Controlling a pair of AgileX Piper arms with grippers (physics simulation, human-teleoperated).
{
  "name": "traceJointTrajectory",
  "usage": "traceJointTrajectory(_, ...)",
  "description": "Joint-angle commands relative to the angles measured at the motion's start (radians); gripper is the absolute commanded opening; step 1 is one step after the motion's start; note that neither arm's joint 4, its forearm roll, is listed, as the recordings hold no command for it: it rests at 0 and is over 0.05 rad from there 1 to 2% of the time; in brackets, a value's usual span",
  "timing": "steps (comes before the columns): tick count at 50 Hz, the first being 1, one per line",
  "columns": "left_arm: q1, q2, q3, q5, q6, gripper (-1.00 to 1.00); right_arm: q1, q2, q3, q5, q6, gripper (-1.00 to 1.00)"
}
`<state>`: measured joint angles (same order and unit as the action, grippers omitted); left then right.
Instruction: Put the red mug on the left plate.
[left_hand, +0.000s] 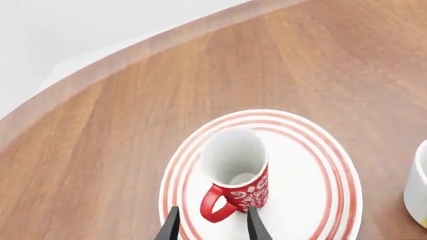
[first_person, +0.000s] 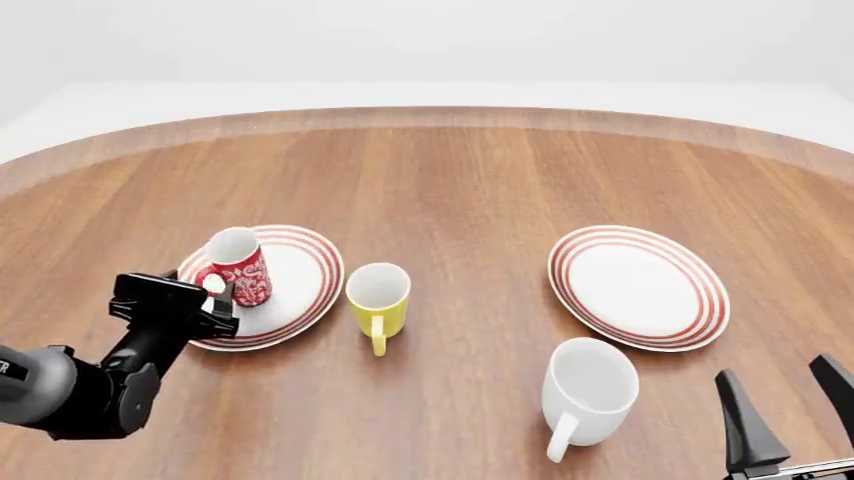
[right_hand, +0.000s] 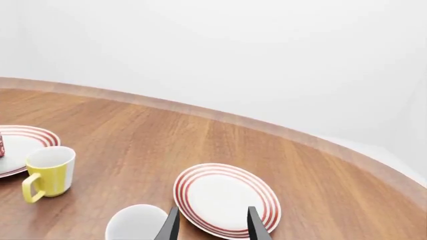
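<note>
The red mug (left_hand: 237, 172) with white swirls stands upright on the left plate (left_hand: 313, 170), handle turned toward my left gripper (left_hand: 213, 227). That gripper is open, its two dark fingertips on either side of the red loop handle and not pressing it. Seen from the front, the red mug (first_person: 240, 265) sits on the near-left part of the left plate (first_person: 304, 268), with the left gripper (first_person: 218, 295) just in front of it, mostly hidden by its wrist. My right gripper (first_person: 790, 400) is open and holds nothing at the near right edge.
A yellow mug (first_person: 378, 293) stands just right of the left plate. A bigger white mug (first_person: 589, 397) stands near the front, below the second ringed plate (first_person: 638, 286). The wooden table's far edge runs straight behind.
</note>
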<state>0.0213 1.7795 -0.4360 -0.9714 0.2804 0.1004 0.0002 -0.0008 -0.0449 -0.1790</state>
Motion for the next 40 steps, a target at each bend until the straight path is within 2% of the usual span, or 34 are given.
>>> traceJointTrajectory(1,-0.003,0.005,0.000,-0.003,-0.003,1.00,0.000,0.000,0.000,0.001,-0.002,1.00)
traceJointTrajectory(26,-0.010,-0.035,0.020,0.014,-0.017,1.00,0.000,0.000,0.000,0.001,-0.007,1.00)
traceJointTrajectory(36,-0.035,-0.150,0.079,0.054,-0.044,1.00,-0.001,0.000,0.000,0.001,-0.014,1.00)
traceJointTrajectory(40,-0.052,-0.242,0.142,0.077,-0.066,1.00,-0.007,0.000,0.000,-0.001,-0.022,1.00)
